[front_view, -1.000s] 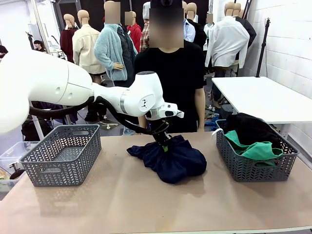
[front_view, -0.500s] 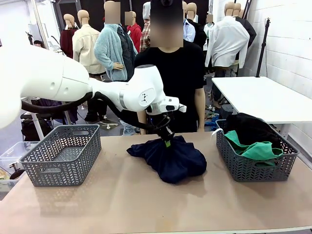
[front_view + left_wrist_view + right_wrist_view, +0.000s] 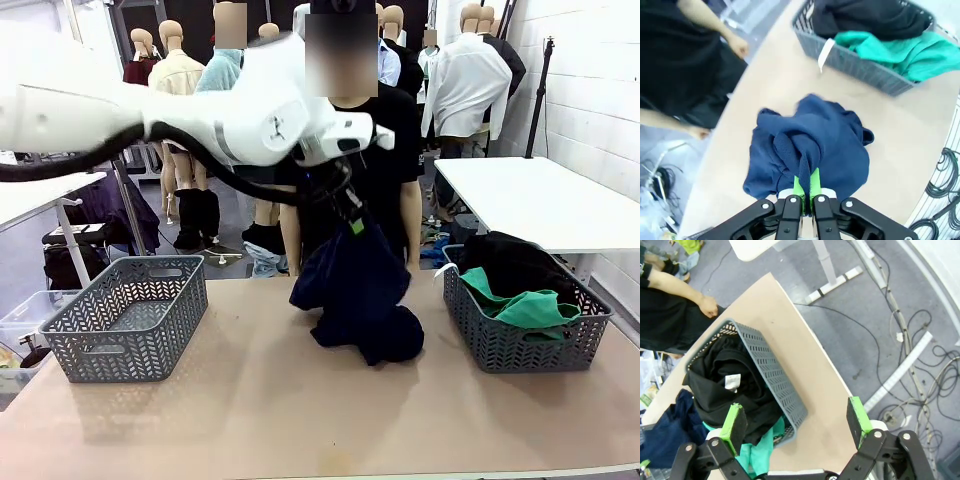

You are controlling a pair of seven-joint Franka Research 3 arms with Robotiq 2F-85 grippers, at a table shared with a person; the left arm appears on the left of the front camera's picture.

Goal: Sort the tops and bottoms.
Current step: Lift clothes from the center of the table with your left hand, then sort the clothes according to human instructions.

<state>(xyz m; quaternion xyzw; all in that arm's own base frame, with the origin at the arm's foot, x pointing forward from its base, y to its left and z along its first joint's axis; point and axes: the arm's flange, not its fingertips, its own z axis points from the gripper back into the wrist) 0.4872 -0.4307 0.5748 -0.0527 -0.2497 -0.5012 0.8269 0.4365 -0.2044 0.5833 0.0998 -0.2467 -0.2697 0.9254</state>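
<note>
The left claw (image 3: 353, 224) pinches a dark navy soft fabric garment (image 3: 355, 290), which hangs left of the grey lattice plastic basket (image 3: 500, 348). The teal-green fabric bottoms (image 3: 530, 308) lie inside that basket; off to its side the right claw (image 3: 795, 412) gapes wide.

The left arm (image 3: 240, 125) stretches in from the left, held high, wrist bent so the left tool (image 3: 352, 222) points down at a slant; its green pads (image 3: 799, 183) are pinched tight (hardly a gap between them) on a fold of the navy garment (image 3: 810, 145). The right tool (image 3: 796, 417) hangs with jaws spread wide, gripping nothing.
</note>
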